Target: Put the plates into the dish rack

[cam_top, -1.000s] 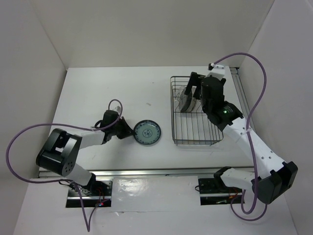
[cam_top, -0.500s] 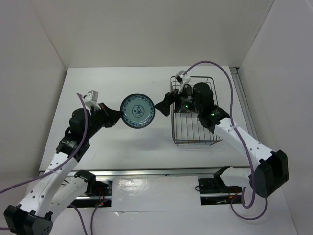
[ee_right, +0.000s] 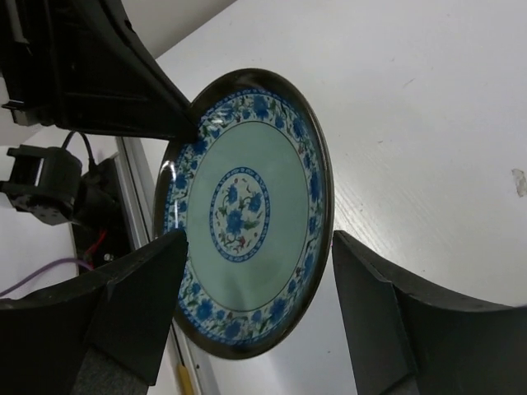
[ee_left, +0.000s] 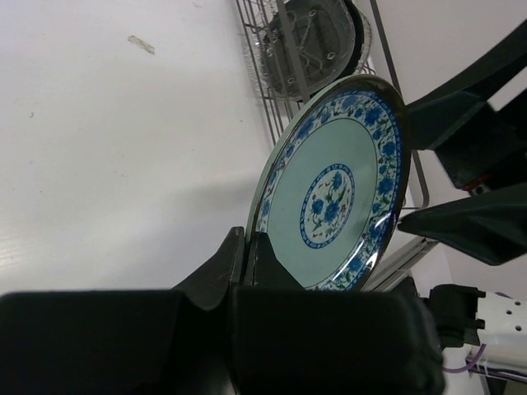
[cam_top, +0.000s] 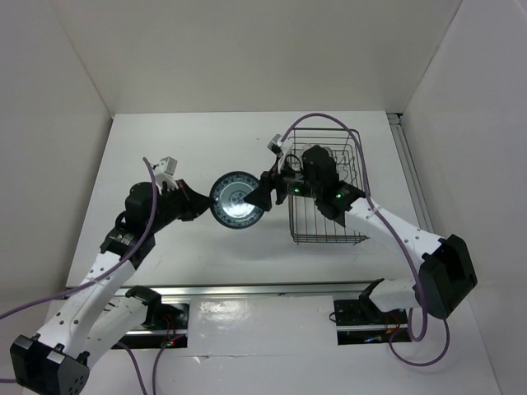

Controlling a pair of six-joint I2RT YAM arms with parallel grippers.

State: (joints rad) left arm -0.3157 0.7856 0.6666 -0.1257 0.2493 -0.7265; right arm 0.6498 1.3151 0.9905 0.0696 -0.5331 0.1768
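**Mid-air handover:** the left pincer point(cam_top: 206, 206) is clamped on the blue-and-white plate point(cam_top: 236, 200), and the right pincer point(cam_top: 262, 193) stands open around its far edge.

The left pincer point(ee_left: 247, 251) pinches the plate point(ee_left: 333, 197) by its near rim. The plate is held roughly flat above the table point(cam_top: 165, 148), leaving the opposite rim free for a second grip. It is probably being passed across because the dish rack point(cam_top: 325, 240) sits on the right arm's side. The right pincer point(ee_right: 257, 247) has its jaws apart, one on each side of the plate point(ee_right: 247, 206), and it is not yet gripping. The plate hangs between the two pincers, just left of the rack point(ee_left: 247, 49), where a clear plate point(ee_left: 300, 41) already stands.
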